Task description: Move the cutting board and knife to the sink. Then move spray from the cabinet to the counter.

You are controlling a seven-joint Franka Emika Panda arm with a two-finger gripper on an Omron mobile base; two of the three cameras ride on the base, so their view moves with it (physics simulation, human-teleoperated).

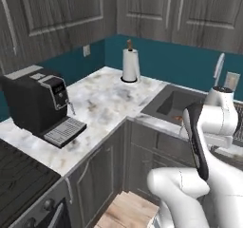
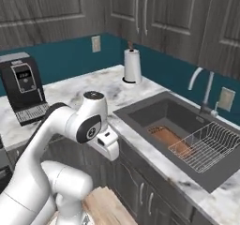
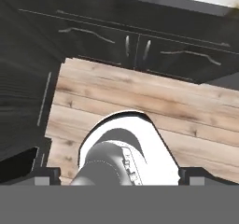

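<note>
- Cutting board lies flat inside the sink, beside the wire rack.
- The fingers of the hand are apart; its camera faces the wooden floor.
- Tabletop carries a paper towel roll and a coffee machine.

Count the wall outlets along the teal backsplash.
2: one outlet left of the paper towel roll, another right of the faucet behind the sink. Others may lie outside these views.
</note>
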